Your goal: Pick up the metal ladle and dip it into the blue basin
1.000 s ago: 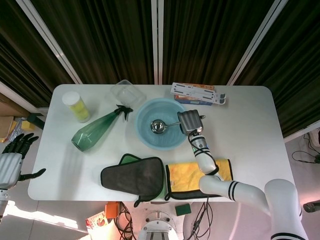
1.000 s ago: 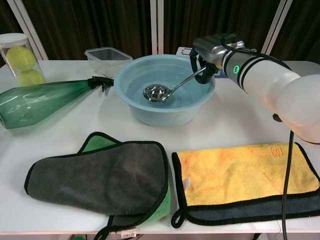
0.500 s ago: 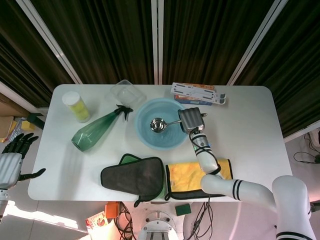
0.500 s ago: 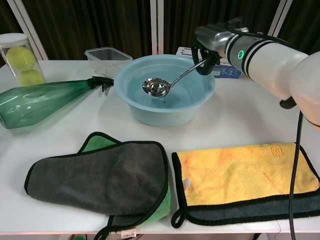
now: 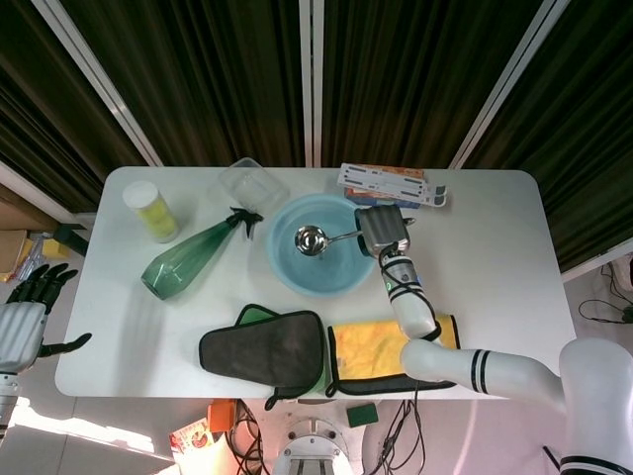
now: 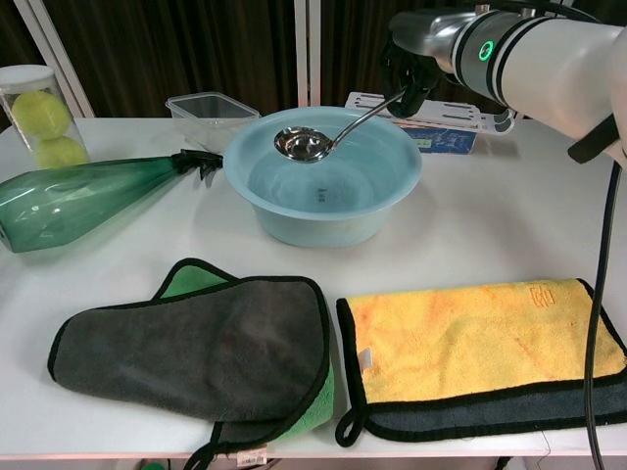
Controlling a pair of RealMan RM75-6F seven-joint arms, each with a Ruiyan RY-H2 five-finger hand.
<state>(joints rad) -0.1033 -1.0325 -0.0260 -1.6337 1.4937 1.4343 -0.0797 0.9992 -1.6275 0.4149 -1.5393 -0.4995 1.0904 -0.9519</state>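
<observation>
The metal ladle [image 6: 306, 143] has come up: a second ago its bowl sat low inside the blue basin [image 6: 323, 211], and now it hangs above the water, about level with the rim, with the right arm raised along with it.

Over at the far left, off the bench [image 5: 495, 267], the left hand [image 5: 22, 327] hangs idle with its fingers spread, holding nothing. On the bench itself there's a tube of tennis balls [image 6: 37, 116], then a green spray bottle [image 6: 78, 201] lying on its side, its nozzle pointing at the basin. Behind that sits a clear plastic tub [image 6: 211, 113]. A dark grey cloth [image 6: 206, 348] and a yellow towel [image 6: 480, 338] lie along the front edge.

The right hand [image 6: 416, 54] is closed around the top of the ladle's handle. From it the handle slants down and to the left, so the bowl sits over the basin's middle. The right hand is far nearer the basin than the left. To my eye, dipping again only needs a straight drop, since the bowl is already well inside the rim.
</observation>
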